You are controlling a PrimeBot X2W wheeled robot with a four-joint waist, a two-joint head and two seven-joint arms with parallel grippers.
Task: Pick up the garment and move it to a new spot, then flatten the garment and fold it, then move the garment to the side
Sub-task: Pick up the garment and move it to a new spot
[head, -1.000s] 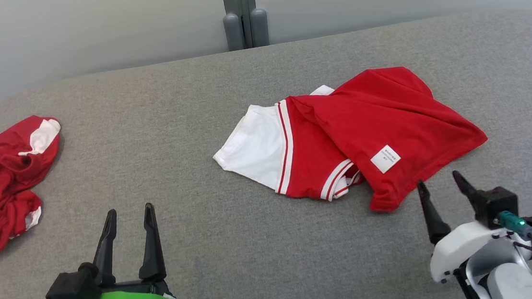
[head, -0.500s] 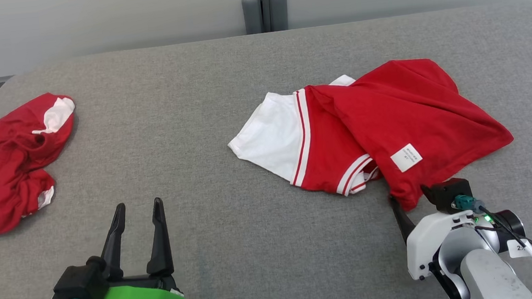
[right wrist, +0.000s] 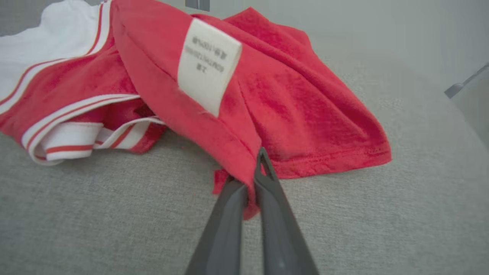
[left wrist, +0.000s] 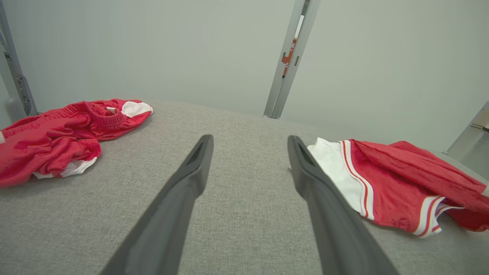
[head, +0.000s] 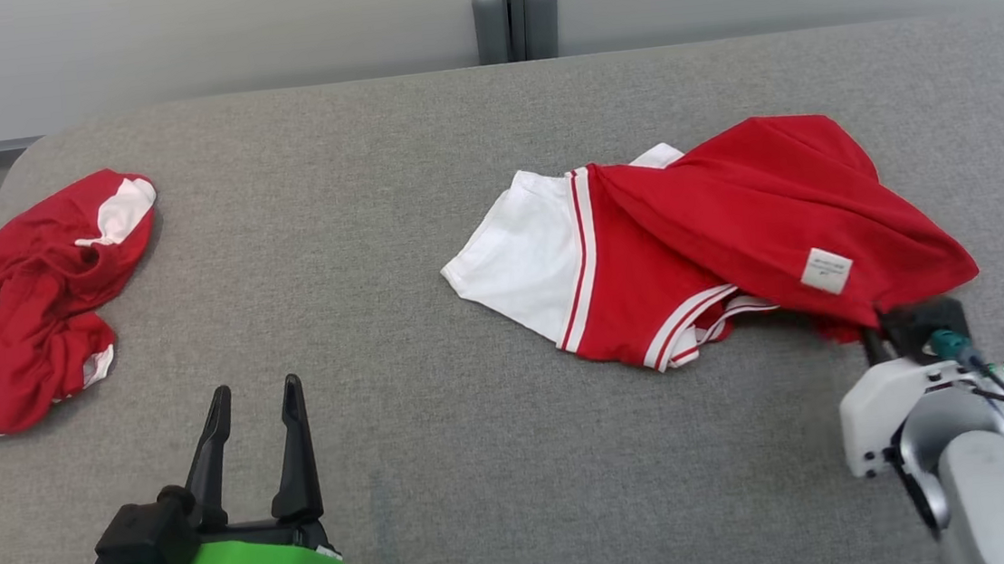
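With garment (right wrist: 305,95) hem pinched in the closed right gripper (right wrist: 254,172) and left gripper (head: 256,387) spread empty, a slow lift was advised.

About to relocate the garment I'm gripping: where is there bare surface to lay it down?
Widest bare patch: the grey padded surface between the crumpled red garment and the red-and-white garment, ahead of the open left gripper. The near strip between the grippers is bare too. Crowded at right, where the right gripper pinches the hem.
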